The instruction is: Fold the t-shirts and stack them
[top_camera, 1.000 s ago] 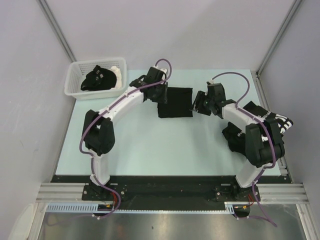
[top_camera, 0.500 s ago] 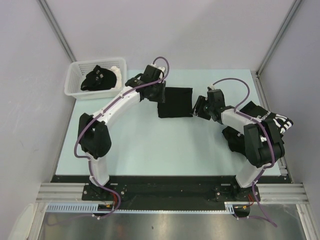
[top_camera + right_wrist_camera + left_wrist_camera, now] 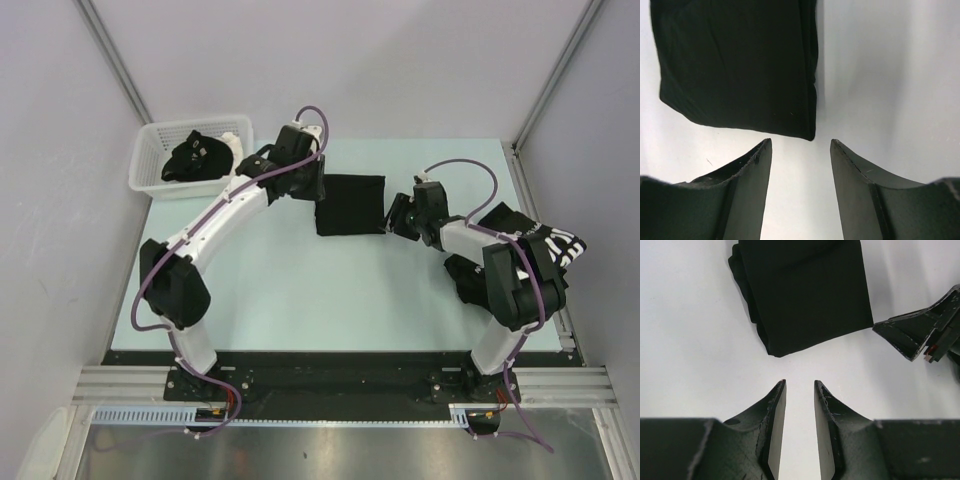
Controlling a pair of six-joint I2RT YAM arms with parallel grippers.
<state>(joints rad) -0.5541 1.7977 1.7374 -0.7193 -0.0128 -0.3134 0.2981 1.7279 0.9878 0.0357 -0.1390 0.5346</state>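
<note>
A folded black t-shirt (image 3: 350, 204) is laid far-centre on the desk (image 3: 300, 290). It is flanked by the left claw (image 3: 799, 385), narrowly parted and empty, and the right claw (image 3: 800, 142), parted wider and empty, presumably to square the fold. A lettered t-shirt (image 3: 548, 240) is placed at the right edge.

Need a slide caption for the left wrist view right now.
Left gripper, jaws apart and empty, poised beside a corner of the folded black t-shirt.

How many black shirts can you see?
3. A folded shirt lies in the middle of the table; a crumpled shirt sits in the basket; a lettered shirt lies at the right edge. More may be hidden.
</note>
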